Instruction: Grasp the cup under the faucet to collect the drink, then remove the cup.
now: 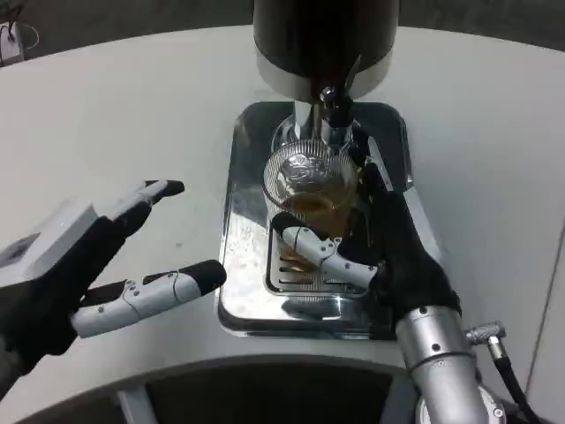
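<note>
White table [132, 106] across the whole frame, curved near edge along the bottom. Dark drink dispenser [322, 40] at top centre, standing at the back of a polished metal drip tray [243, 265] (mirror-bright, with a slotted grate in its middle). Chrome faucet [334, 110] projecting down from the dispenser, just right of centre.

Left hand [84, 265] at lower left, held over bare table close beside the tray; fingers spread wide, holding nothing, dark tips pointing right toward the tray's left edge.

Right hand [388, 252] at lower right centre, silver forearm rising from the bottom edge. Open around the clear ribbed cup [309, 190]: one white finger [322, 252] lying across the cup's near lower side, black palm and remaining fingers against its right side. Grip not yet closed on the cup.

Cup upright at frame centre, directly below the faucet, over the grate; amber drink visible inside, partly filled. Contact between cup base and grate not determinable (hidden by the finger).
</note>
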